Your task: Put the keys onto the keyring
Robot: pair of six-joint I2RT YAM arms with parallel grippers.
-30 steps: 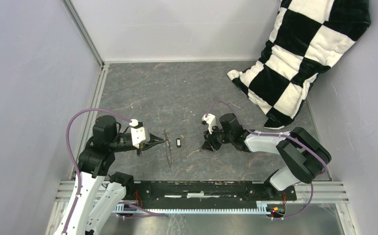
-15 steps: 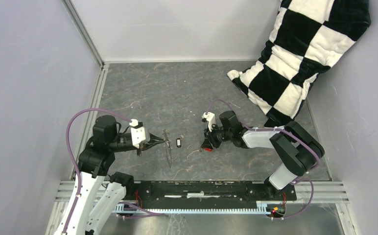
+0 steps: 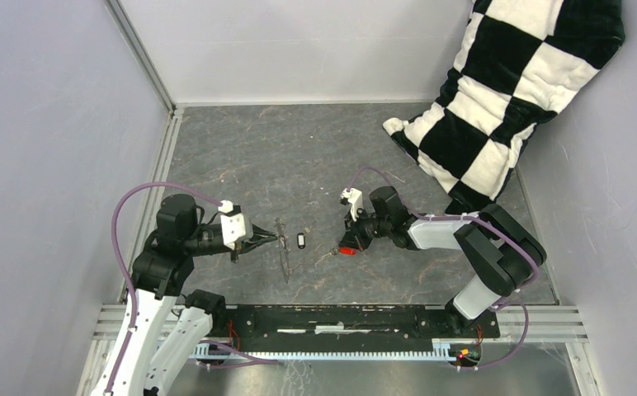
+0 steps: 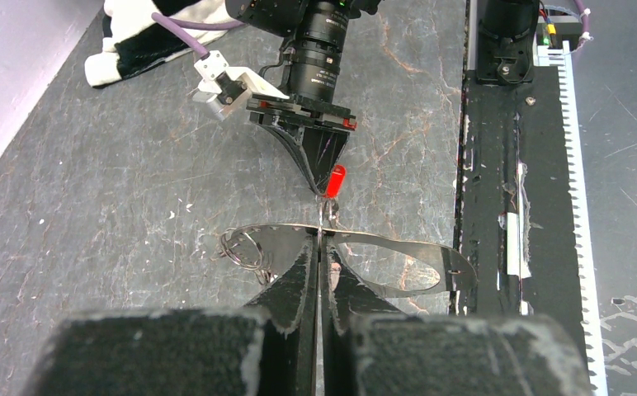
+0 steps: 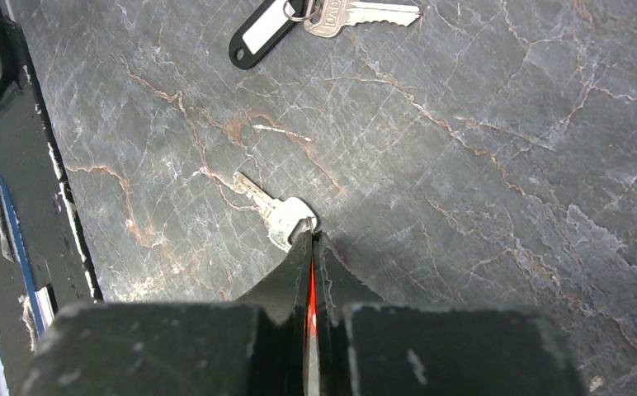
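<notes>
The right pincer (image 5: 311,241), partly open a second earlier, had clamped onto the red-tagged key (image 5: 272,216) lying on the desk (image 5: 480,148), readying it for the keyring (image 4: 266,230), which the clenched left pincer (image 4: 320,247) held upright nearby.

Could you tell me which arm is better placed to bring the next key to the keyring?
Right. The right gripper is shut on the red-tagged key, which lies on the table. The left gripper is shut on the keyring and holds it upright, so it is occupied.
</notes>
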